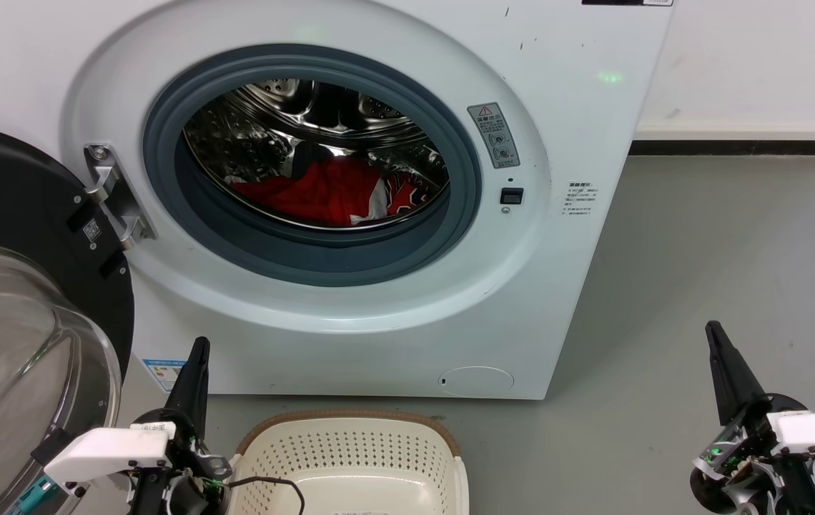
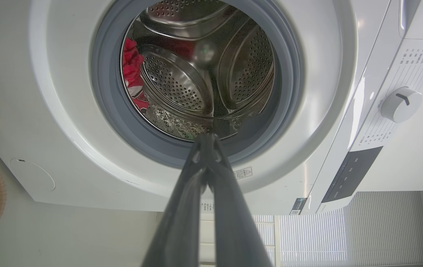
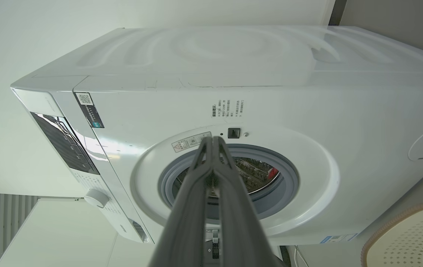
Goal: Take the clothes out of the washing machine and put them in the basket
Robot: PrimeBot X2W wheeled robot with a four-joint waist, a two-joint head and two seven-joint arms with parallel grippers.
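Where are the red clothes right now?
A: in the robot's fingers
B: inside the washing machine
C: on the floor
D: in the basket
B: the red clothes lie in the shiny drum of the washing machine, behind its open porthole, and the part of the basket that shows has no red in it.

I count one washing machine (image 1: pixel 579 143), with one door (image 1: pixel 21 214) and one steel drum (image 1: pixel 279 100). There is one basket (image 1: pixel 350 447). I have two grippers in sight, the left gripper (image 1: pixel 199 347) and the right gripper (image 1: pixel 712 330), each with two dark fingers. The red clothes (image 1: pixel 322 193) form one heap, and I cannot tell how many garments are in it. The control panel carries one dial (image 2: pixel 400 104).
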